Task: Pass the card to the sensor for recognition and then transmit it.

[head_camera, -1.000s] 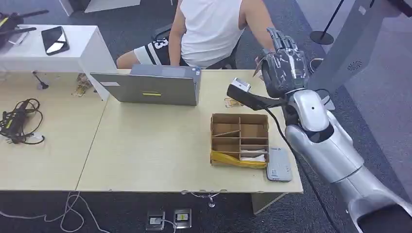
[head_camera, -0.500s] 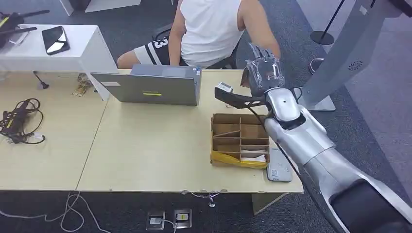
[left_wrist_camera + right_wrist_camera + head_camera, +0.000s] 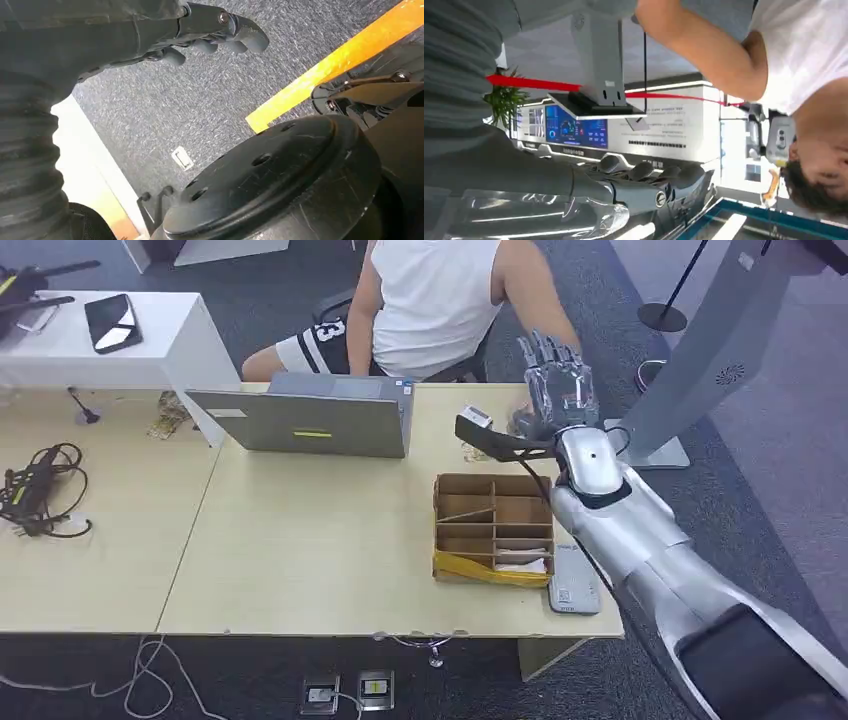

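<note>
My right hand (image 3: 556,382) is raised over the table's far right edge, fingers pointing up, just below the forearm of a seated person in a white top (image 3: 435,300). In the right wrist view the fingers (image 3: 649,186) lie straight over a glossy, clear flat piece (image 3: 574,216), and the hand is open, holding nothing. A grey flat reader (image 3: 572,590) lies on the table beside a cardboard box, well below the hand. My left hand (image 3: 210,30) hangs over grey carpet, fingers loosely bent, holding nothing.
A divided cardboard box (image 3: 493,502) with a yellow strip along its front stands right of centre. A grey laptop (image 3: 320,422) sits at the far edge. Cables (image 3: 40,490) lie at the left. A grey kiosk stand (image 3: 700,350) rises on the right.
My right arm has come down and moved left from beside the kiosk toward the person's arm, then edged slightly back to the right. The person's arm stays close behind the hand.
</note>
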